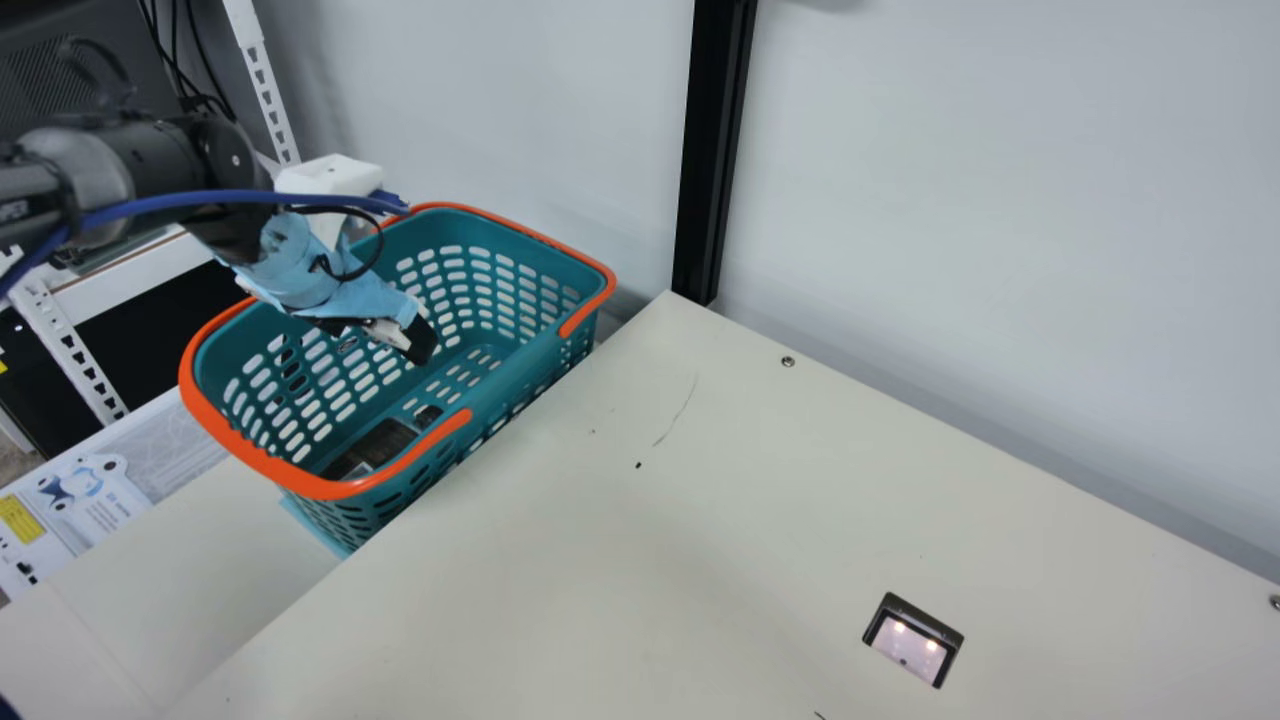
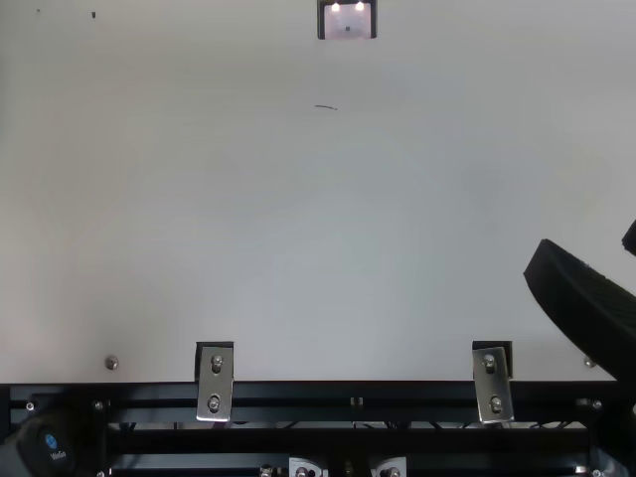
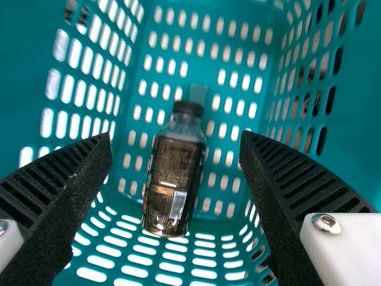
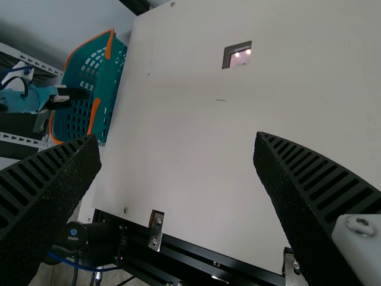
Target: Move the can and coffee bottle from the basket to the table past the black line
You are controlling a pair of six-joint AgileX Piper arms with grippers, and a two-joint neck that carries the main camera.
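Pale wall [image 1: 960,230] rose behind your cream desk [image 1: 600,560], with a black post [image 1: 715,150] upright near the desk's far-left corner; white slotted shelving [image 1: 265,90] stood behind your left arm [image 1: 150,160]; a black rail [image 2: 417,393] ran along the near edge, two metal brackets [image 2: 216,383] on it.

Teal basket [image 1: 245,450] with orange handles sat just beside the desk's left edge, close to that far-left corner; your coffee bottle [image 3: 172,185] lay on its side on the basket floor, black cap [image 3: 188,108] on, base near one end wall, dark label and barcode facing up at the left wrist camera.

Left gripper [image 1: 424,345] was over the basket's interior, wide; your left wrist view had the bottle framed between its two fingers, farther off, touching neither.

Right gripper [image 2: 584,244] was above the desk's right side, near the near-right corner, also wide; its wrist view looked across the desk to the basket; a black-framed cutout [image 1: 950,668] with two small lights sat in the desk surface.
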